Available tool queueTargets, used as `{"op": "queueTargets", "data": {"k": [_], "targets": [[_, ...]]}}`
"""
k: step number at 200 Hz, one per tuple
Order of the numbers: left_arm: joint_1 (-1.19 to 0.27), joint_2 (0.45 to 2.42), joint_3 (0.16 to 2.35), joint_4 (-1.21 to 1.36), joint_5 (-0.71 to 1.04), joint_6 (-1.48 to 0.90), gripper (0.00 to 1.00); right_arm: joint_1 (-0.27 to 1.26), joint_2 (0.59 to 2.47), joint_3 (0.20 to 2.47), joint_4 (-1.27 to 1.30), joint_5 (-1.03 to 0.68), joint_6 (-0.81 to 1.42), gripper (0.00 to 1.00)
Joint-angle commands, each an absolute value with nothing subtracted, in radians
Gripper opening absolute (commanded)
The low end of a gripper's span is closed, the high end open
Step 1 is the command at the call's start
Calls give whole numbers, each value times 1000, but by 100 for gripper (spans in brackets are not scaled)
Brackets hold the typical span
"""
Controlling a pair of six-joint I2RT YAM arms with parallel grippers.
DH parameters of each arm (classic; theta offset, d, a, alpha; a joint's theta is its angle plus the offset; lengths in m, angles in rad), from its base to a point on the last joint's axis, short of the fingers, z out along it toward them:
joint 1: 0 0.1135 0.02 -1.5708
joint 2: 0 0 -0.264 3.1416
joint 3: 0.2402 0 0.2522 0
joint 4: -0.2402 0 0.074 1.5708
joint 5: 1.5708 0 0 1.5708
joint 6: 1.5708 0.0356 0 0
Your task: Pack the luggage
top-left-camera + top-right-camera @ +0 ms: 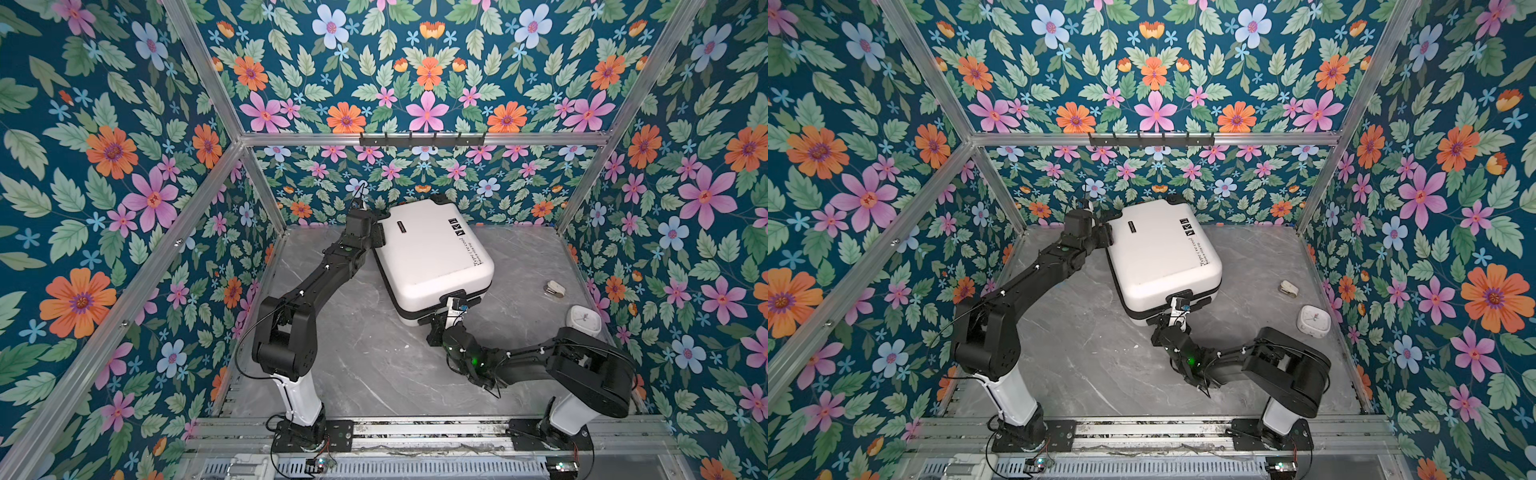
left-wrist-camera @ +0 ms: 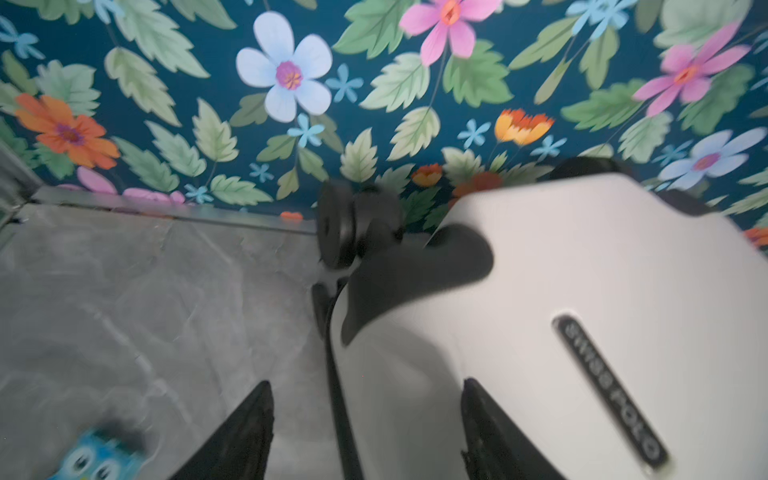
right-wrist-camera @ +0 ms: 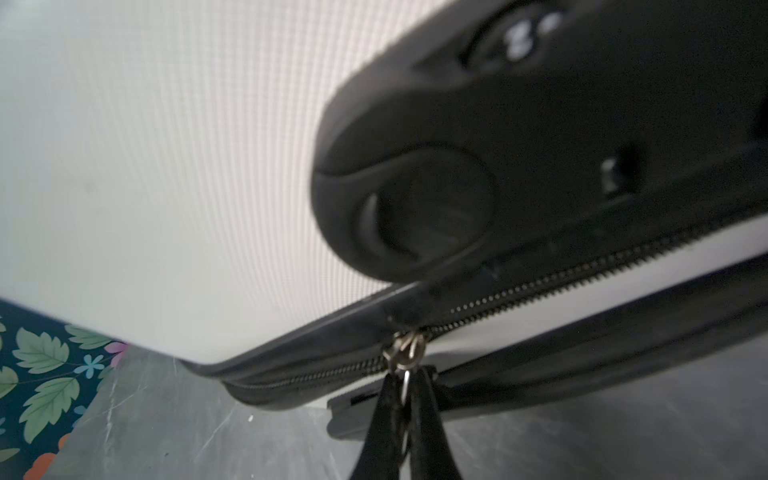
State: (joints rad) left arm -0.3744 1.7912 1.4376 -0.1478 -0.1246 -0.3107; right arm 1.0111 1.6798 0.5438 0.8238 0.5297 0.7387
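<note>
Luggage (image 1: 432,253) was found on table (image 1: 374,374), near back wall (image 1: 415,174). Left gripper (image 2: 366,384) was spread open, astride luggage edge. Right gripper (image 3: 405,376) was clenched on zipper pull (image 3: 406,350) at near side.

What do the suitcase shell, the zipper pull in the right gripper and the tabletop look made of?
Luggage shell: likely hard plastic, matte white, fine grid texture close up. Zipper pull: metal, silvery glint, pinched by the right gripper. Table: grey marble-look surface, slight sheen; possibly laminate.

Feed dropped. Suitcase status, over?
Right gripper shut on zipper pull. Left gripper open, straddling suitcase edge by a wheel. Zipper part closed. Nothing blocking.
</note>
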Motion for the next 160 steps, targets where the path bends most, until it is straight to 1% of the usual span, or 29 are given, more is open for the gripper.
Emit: {"op": "queueTargets", "data": {"k": [1, 38, 71, 81, 114, 127, 160], "targets": [[-428, 1780, 1457, -624, -44, -263, 72, 1041, 1740, 581, 716, 417, 762, 0], [-518, 1766, 1476, -550, 106, -341, 72, 1054, 1781, 633, 691, 434, 782, 0], [-572, 1761, 1498, -507, 119, -367, 71, 1054, 1779, 616, 683, 470, 813, 0], [-578, 1739, 1501, -500, 111, -370, 73, 1054, 1775, 608, 686, 471, 814, 0], [-586, 1652, 1545, -529, 52, -345, 85, 1054, 1766, 581, 715, 447, 798, 0], [-590, 1627, 1569, -528, 59, -329, 88, 1054, 1768, 578, 722, 421, 782, 0], [-635, 1668, 1668, -516, 95, -300, 89, 1068, 1763, 556, 731, 400, 770, 0]]}}
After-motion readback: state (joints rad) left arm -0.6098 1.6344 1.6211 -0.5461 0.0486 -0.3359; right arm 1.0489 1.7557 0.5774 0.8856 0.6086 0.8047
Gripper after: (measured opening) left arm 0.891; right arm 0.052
